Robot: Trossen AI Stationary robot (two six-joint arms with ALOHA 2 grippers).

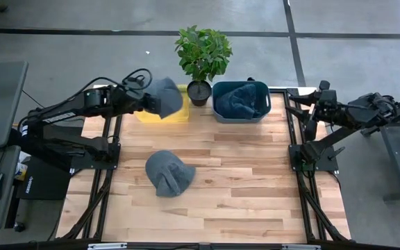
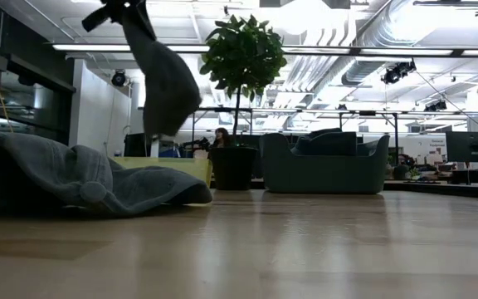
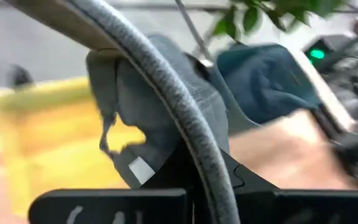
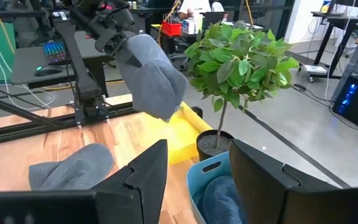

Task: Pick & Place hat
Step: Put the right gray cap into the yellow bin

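A grey hat [image 1: 164, 97] hangs from my left gripper [image 1: 144, 98] over the yellow bin [image 1: 164, 113] at the table's far edge. The right wrist view shows the same hat [image 4: 155, 78] under the left gripper [image 4: 118, 37], which is shut on it. A second grey hat [image 1: 169, 173] lies crumpled on the wooden table [image 1: 255, 180], near its middle. My right gripper [image 4: 194, 180] is open and waits by the table's far right corner [image 1: 318, 104], touching nothing. My left gripper holds the grey hat by its upper end [image 4: 131, 48], pinched between the fingers. It reaches in from the table's left, slanting downward. The hat [image 2: 163, 79] is lifted clear and hangs slack below the fingers, above the yellow bin.
A blue bin [image 1: 240, 102] with a dark blue hat inside stands right of the yellow bin, and a potted plant [image 1: 202, 55] stands between them at the far edge. Black frame rails [image 1: 297, 160] run along both table sides. Bare wood lies toward the near edge.
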